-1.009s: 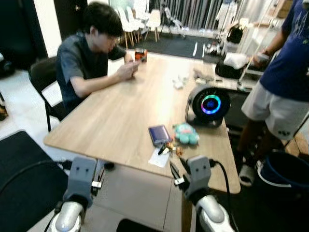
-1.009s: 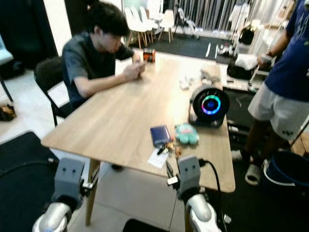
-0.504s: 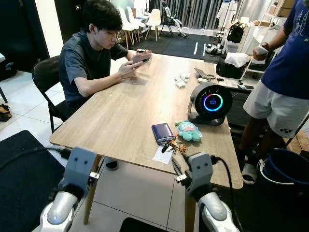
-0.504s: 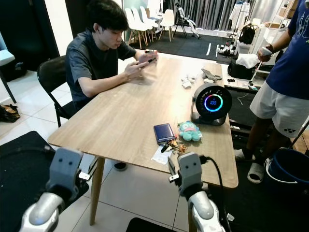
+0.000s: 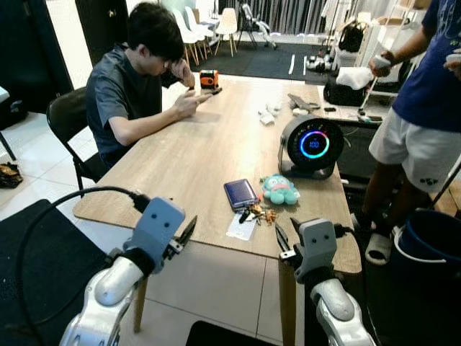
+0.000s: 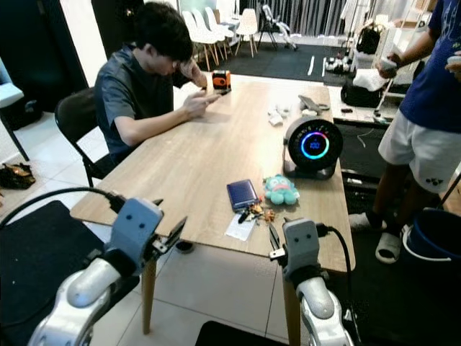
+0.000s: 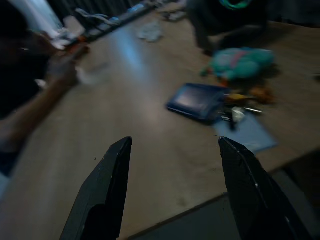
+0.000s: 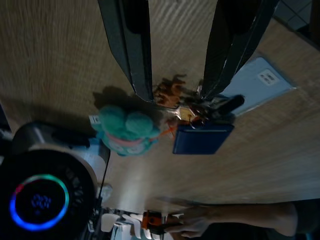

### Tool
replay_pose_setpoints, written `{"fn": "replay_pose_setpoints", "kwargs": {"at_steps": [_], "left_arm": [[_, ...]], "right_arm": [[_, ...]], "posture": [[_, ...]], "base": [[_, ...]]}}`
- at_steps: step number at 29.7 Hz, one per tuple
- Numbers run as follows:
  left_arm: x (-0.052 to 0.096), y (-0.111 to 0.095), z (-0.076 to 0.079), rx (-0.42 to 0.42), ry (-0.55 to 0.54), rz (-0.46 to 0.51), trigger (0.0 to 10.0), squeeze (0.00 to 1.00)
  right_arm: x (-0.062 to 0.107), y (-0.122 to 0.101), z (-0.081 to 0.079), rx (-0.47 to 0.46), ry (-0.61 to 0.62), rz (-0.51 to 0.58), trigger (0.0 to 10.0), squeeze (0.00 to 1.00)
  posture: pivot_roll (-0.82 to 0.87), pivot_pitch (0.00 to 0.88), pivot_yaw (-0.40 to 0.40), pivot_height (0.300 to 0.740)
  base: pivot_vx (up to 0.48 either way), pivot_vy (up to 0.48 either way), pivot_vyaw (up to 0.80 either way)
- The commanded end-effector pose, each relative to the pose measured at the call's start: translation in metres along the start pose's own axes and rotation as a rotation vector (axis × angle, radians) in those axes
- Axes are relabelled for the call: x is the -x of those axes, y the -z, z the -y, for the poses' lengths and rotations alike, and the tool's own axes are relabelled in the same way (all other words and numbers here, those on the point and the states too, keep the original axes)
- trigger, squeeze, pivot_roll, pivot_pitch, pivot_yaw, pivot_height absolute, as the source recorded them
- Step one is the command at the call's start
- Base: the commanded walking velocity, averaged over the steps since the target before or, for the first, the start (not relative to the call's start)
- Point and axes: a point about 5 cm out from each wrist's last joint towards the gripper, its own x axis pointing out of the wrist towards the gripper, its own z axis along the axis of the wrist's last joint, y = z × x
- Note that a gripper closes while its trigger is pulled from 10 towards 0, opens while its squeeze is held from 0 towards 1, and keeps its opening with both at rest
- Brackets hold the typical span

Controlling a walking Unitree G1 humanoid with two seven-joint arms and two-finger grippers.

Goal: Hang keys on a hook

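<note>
A bunch of keys (image 5: 256,213) with small charms lies near the front edge of the wooden table (image 5: 187,166). It sits between a blue wallet (image 5: 240,193), a teal plush toy (image 5: 279,189) and a white card (image 5: 241,227). My right gripper (image 5: 281,238) hovers open just in front of the table edge. In the right wrist view the keys (image 8: 192,112) lie just beyond its fingertips. My left gripper (image 5: 189,229) is raised and open left of the keys, short of the table edge. In the left wrist view, the wallet (image 7: 197,100) and keys (image 7: 235,102) lie ahead.
A round black device with a glowing ring (image 5: 310,146) stands behind the plush. One person (image 5: 137,79) sits at the table's left on a black chair (image 5: 68,119). Another person (image 5: 425,108) stands at the right, by a blue bucket (image 5: 425,252).
My left arm has risen and swung forward toward the table edge. The right gripper has shifted to the right. The seated person has lifted a hand to the head.
</note>
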Motion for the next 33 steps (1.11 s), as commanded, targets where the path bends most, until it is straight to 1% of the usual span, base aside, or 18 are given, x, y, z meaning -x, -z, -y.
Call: {"fn": "replay_pose_setpoints", "kwargs": {"at_steps": [1,3,4,7,8,12,15,20,21,22,23,24,27,28,29,30,32,33], "left_arm": [[-0.004,0.004,0.010,0.002,0.040,-0.032,10.0,0.00],[-0.005,0.003,0.012,0.001,0.046,-0.034,10.0,0.00],[-0.016,0.000,0.021,0.009,0.093,-0.036,10.0,0.00],[-0.030,-0.006,0.029,0.033,0.133,-0.055,10.0,0.00],[-0.030,-0.006,0.029,0.033,0.133,-0.055,10.0,0.00],[-0.042,-0.013,0.026,0.071,0.124,-0.075,10.0,0.00],[-0.050,-0.016,0.022,0.046,0.106,-0.095,10.0,0.00],[-0.051,-0.019,0.012,0.006,0.078,-0.089,10.0,0.00],[-0.046,-0.018,0.005,-0.010,0.073,-0.098,10.0,0.00],[-0.046,-0.018,0.005,-0.010,0.073,-0.098,10.0,0.00],[-0.041,-0.015,-0.004,-0.016,0.054,-0.123,10.0,0.00],[-0.041,-0.015,-0.004,-0.016,0.054,-0.123,10.0,0.00],[-0.035,0.000,-0.017,0.023,-0.073,-0.213,10.0,0.00],[-0.035,0.000,-0.017,0.023,-0.073,-0.213,10.0,0.00],[-0.036,0.006,-0.019,0.047,-0.132,-0.258,10.0,0.00],[-0.036,0.006,-0.019,0.047,-0.132,-0.258,10.0,0.00],[-0.038,0.021,-0.026,0.096,-0.245,-0.348,10.0,0.00],[-0.038,0.021,-0.026,0.096,-0.245,-0.348,10.0,0.00]], "right_arm": [[0.000,0.003,0.006,0.010,0.027,-0.022,10.0,0.00],[0.000,0.003,0.006,0.011,0.030,-0.021,10.0,0.00],[-0.001,0.006,0.010,0.025,0.042,-0.047,10.0,0.00],[-0.003,0.010,0.009,0.047,0.024,-0.079,10.0,0.00],[-0.003,0.010,0.009,0.047,0.024,-0.079,10.0,0.00],[-0.007,0.009,0.008,0.033,0.015,-0.081,10.0,0.00],[-0.009,0.008,0.009,-0.004,0.012,-0.075,10.0,0.00],[-0.015,0.007,-0.005,-0.013,-0.091,-0.087,10.0,0.00],[-0.018,0.007,-0.014,0.010,-0.153,-0.094,10.0,0.00],[-0.018,0.007,-0.014,0.010,-0.153,-0.094,10.0,0.00],[-0.022,0.004,-0.022,0.008,-0.192,-0.086,10.0,0.00],[-0.022,0.004,-0.022,0.008,-0.192,-0.086,10.0,0.00],[-0.036,-0.007,-0.035,-0.004,-0.224,-0.050,10.0,0.00],[-0.036,-0.007,-0.035,-0.004,-0.224,-0.050,10.0,0.00],[-0.039,-0.009,-0.036,-0.007,-0.219,-0.039,10.0,0.00],[-0.039,-0.009,-0.036,-0.007,-0.219,-0.039,10.0,0.00],[-0.046,-0.014,-0.041,-0.014,-0.224,-0.025,10.0,0.00],[-0.046,-0.014,-0.041,-0.014,-0.224,-0.025,10.0,0.00]], "posture": [[0.06,0.144,0.085,0.740],[0.06,0.144,0.085,0.740],[0.06,0.150,0.094,0.740],[0.07,0.147,0.093,0.740],[0.07,0.147,0.093,0.740],[0.07,0.145,0.088,0.740],[0.07,0.143,0.087,0.740],[0.07,0.144,0.091,0.740],[0.08,0.143,0.083,0.740],[0.08,0.143,0.083,0.740],[0.09,0.143,0.076,0.740],[0.09,0.143,0.076,0.740],[0.12,0.136,0.043,0.740],[0.12,0.136,0.043,0.740],[0.13,0.133,0.032,0.740],[0.13,0.133,0.032,0.740],[0.14,0.127,0.014,0.740],[0.14,0.127,0.014,0.740]], "base": [[0.000,0.000,0.00],[0.000,0.000,0.00],[0.000,0.000,0.00],[0.000,0.000,0.00],[0.000,0.000,0.00],[0.000,0.000,0.00],[0.000,0.000,0.00],[0.000,0.000,0.00],[0.000,0.000,0.00],[0.000,0.000,0.00],[0.000,0.000,0.00],[0.000,0.000,0.00],[0.000,0.000,0.00],[0.000,0.000,0.00],[0.000,0.000,0.00],[0.000,0.000,0.00],[0.000,0.000,0.00],[0.000,0.000,0.00]]}}
